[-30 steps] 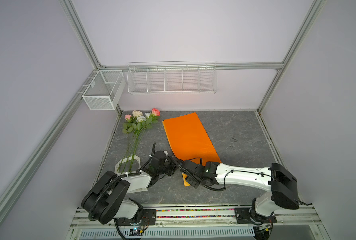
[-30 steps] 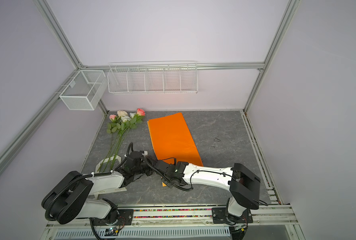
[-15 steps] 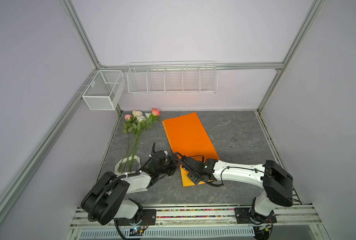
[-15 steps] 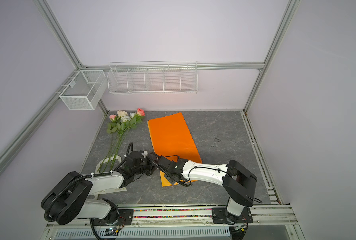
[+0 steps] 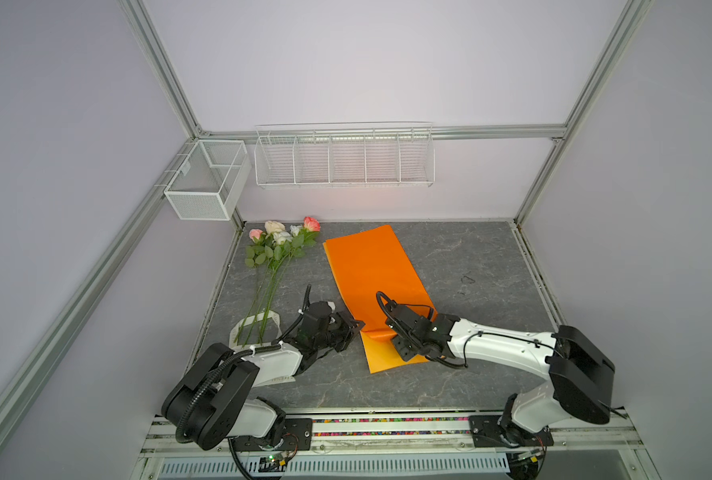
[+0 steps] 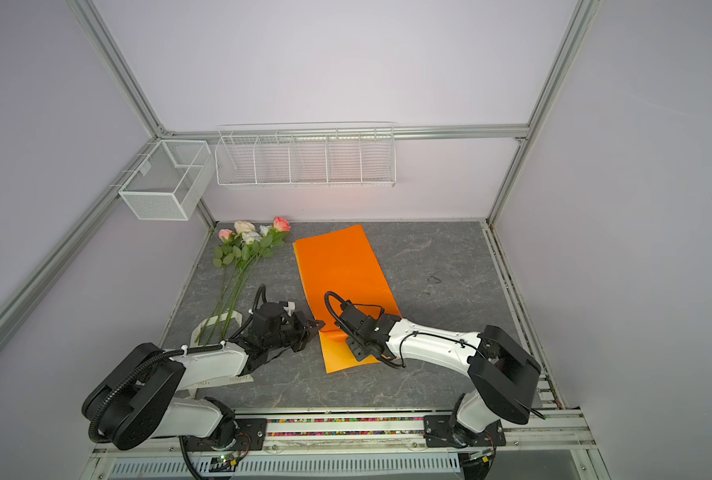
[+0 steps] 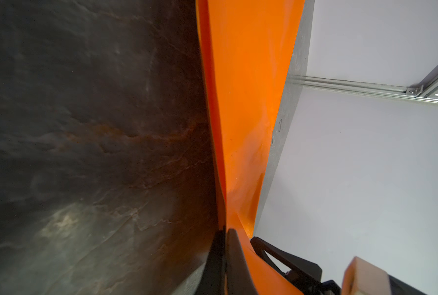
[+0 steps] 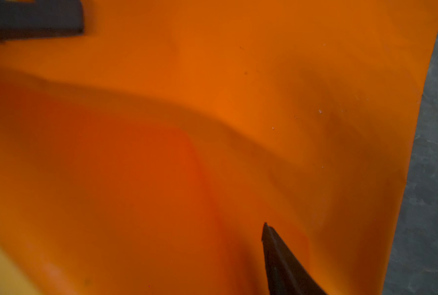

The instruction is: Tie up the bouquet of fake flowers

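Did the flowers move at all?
No. The bouquet of fake flowers has stayed put, blooms still just below the white mesh basket in both top views.

A robot lab cell: aluminium frame posts (image 5: 168, 83) and plain lilac walls (image 5: 367, 62) enclose the grey worktop (image 5: 470, 257), wire baskets (image 5: 344, 160) mounted above it.

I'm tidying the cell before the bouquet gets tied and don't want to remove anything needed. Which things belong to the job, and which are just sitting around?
For the job: bouquet of fake flowers; orange paper, pinched at its edge by the left gripper; cream ribbon under the stems, likely for tying.
Just there: mesh basket; wire rack, both hung on the walls.
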Tool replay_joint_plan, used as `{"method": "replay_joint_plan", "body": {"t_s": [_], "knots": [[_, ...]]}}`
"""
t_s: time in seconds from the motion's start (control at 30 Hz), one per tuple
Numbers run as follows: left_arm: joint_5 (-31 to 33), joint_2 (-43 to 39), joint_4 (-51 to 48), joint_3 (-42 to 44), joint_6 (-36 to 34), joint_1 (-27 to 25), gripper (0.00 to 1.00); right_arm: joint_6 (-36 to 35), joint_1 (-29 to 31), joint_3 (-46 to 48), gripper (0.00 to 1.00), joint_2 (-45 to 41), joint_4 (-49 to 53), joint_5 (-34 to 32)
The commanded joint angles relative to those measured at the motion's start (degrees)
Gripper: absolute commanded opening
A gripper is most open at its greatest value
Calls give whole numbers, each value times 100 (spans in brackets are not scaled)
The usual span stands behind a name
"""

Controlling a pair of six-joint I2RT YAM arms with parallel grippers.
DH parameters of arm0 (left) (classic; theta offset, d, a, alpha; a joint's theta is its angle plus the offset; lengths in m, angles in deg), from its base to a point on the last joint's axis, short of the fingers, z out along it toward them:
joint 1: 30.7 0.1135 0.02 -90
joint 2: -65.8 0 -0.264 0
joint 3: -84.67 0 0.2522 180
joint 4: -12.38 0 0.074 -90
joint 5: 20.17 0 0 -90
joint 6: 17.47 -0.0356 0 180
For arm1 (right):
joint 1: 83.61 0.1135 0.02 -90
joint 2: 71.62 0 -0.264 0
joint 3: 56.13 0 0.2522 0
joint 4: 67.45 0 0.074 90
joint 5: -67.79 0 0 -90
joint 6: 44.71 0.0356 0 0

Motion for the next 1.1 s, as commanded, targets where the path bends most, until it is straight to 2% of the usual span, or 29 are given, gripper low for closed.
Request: {"method": "replay_joint_plan", "body": {"t_s": [0.0,0.27,0.4,0.47,0.5,0.63,0.67,0.73,0.83,0.9,1.0,1.07], "knots": [[92,18,-56,-131,-58,-14,0,-1,-94,169,47,-211,-124,44],[168,-86,-225,-131,-75,-12,0,-142,-248,299,46,-441,-30,-30],[161,-113,-300,-171,-102,-13,0,-347,-317,522,31,-561,-233,438],[161,-137,-371,-193,-133,-11,0,-457,-319,467,28,-590,-289,662],[178,-179,-441,-200,-153,-17,6,-515,-322,421,26,-574,-285,729],[538,-746,-1261,-197,-357,-15,49,-582,-337,187,12,-504,-94,659],[695,-1006,-1627,-224,-441,-10,57,-565,-342,167,8,-531,-50,615],[1056,-1554,-2410,-298,-652,-14,69,-512,-380,173,7,-649,-26,572],[1598,-2379,-3251,-409,-964,11,78,-317,-572,188,7,-928,-30,679],[1861,-2796,-3767,-569,-1150,60,81,-154,-744,230,7,-1195,-68,735],[1956,-3036,-4215,-893,-1580,131,80,116,-1129,306,7,-1635,-94,912],[1855,-2896,-4280,-1130,-1970,139,75,320,-1453,569,7,-1986,-153,1115]]}}
